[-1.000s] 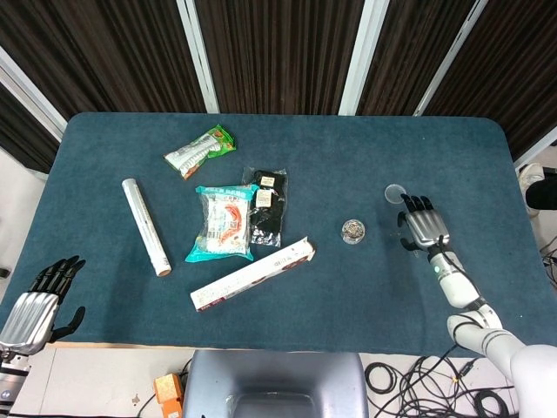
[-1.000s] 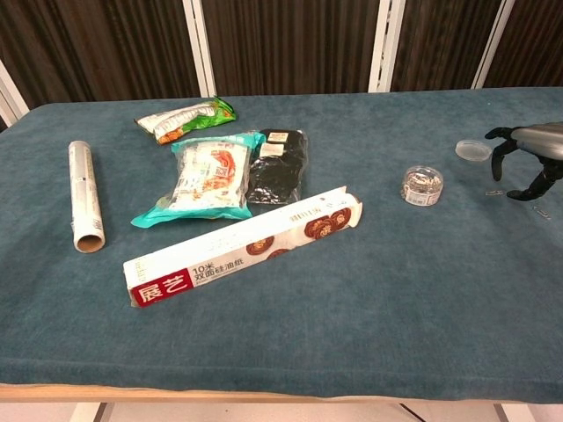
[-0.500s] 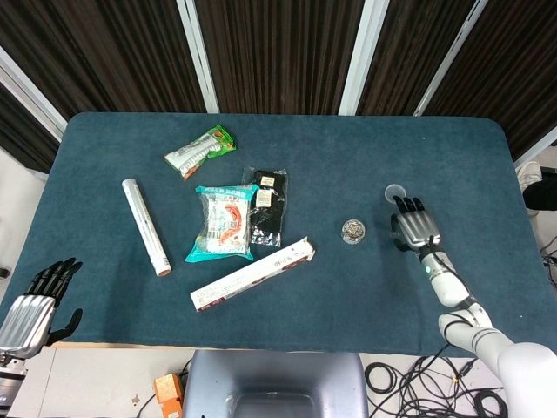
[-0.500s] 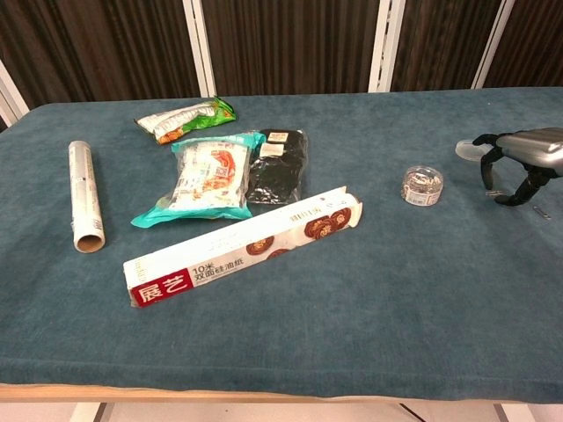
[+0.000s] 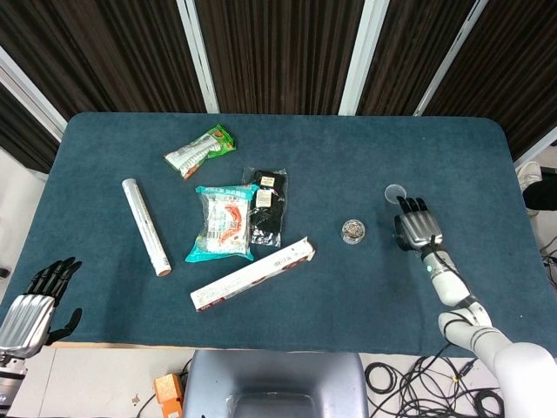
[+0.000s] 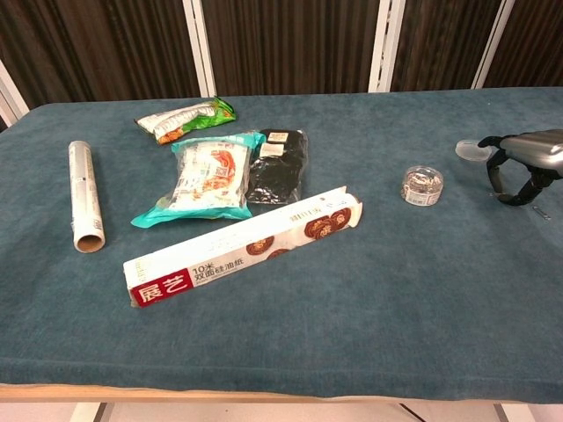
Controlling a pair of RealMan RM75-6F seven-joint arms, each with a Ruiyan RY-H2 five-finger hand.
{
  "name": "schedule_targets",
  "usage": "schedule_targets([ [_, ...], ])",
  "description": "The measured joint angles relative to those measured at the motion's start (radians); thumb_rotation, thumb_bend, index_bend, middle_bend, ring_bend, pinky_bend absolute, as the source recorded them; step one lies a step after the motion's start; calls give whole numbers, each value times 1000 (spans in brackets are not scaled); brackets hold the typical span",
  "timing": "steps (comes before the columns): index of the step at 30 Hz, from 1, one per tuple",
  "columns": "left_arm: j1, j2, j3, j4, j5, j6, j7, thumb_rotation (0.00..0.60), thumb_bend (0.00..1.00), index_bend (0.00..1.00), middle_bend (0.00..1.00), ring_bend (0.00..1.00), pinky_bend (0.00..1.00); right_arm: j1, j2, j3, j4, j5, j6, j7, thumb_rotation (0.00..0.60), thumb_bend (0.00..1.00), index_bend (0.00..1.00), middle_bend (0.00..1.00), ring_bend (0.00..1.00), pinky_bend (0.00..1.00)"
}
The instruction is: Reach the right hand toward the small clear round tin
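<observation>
The small clear round tin, with metallic bits inside, stands right of centre on the blue table. My right hand hovers to the right of it, a short gap apart and not touching. Its fingers curve down toward the thumb with nothing in them. The tin's clear lid lies just beyond the hand's fingertips. My left hand hangs past the table's near left corner with its fingers apart and empty; the chest view does not show it.
A long red and white box lies left of the tin. Beyond it are a black packet, a teal snack bag, a green packet and a foil roll. The table edge runs right of the hand.
My right hand shifted left toward the tin, then eased back slightly, and its fingers curled closer to the thumb. The left hand sank a little. The objects stayed put.
</observation>
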Motion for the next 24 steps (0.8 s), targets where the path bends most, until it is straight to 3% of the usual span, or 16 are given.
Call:
schedule_targets([
  [11, 3, 2, 1, 0, 4, 6, -5, 600, 433, 0, 34, 10, 115, -9, 36, 5, -62, -16, 64, 23, 600, 351, 617, 0, 0, 0],
  [19, 2, 0, 0, 0, 5, 5, -5, 600, 434, 0, 35, 10, 115, -1, 99, 41, -219, -18, 135, 31, 600, 351, 604, 0, 0, 0],
  [24, 4, 0, -1, 0, 4, 8, -5, 600, 434, 0, 35, 10, 115, 29, 116, 68, -310, 0, 141, -35, 600, 351, 598, 0, 0, 0],
])
